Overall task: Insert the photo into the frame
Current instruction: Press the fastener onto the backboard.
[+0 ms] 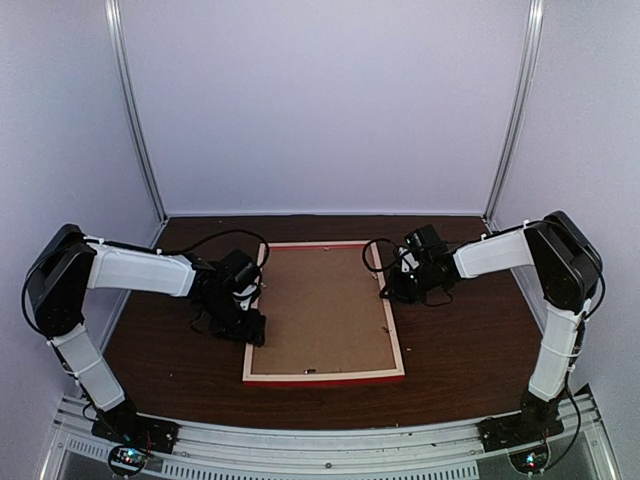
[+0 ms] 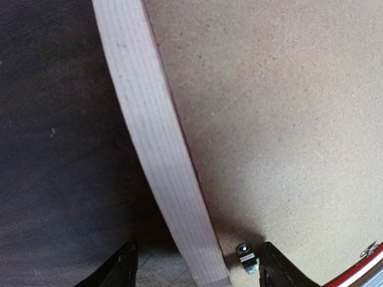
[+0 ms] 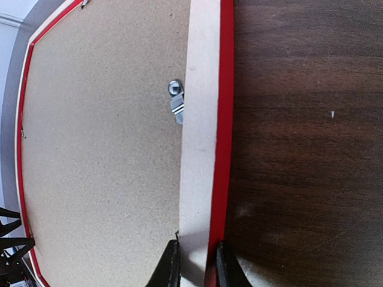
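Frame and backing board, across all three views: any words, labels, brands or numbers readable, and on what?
No readable text anywhere.
The frame, the brown backing board, the metal clip and the table show no print, label or number.

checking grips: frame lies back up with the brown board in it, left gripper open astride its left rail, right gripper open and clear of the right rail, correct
Not the right gripper: the right wrist view shows it pinched on the frame's right rail. The rest stands: frame back up, brown board in it, left gripper open astride the left rail.
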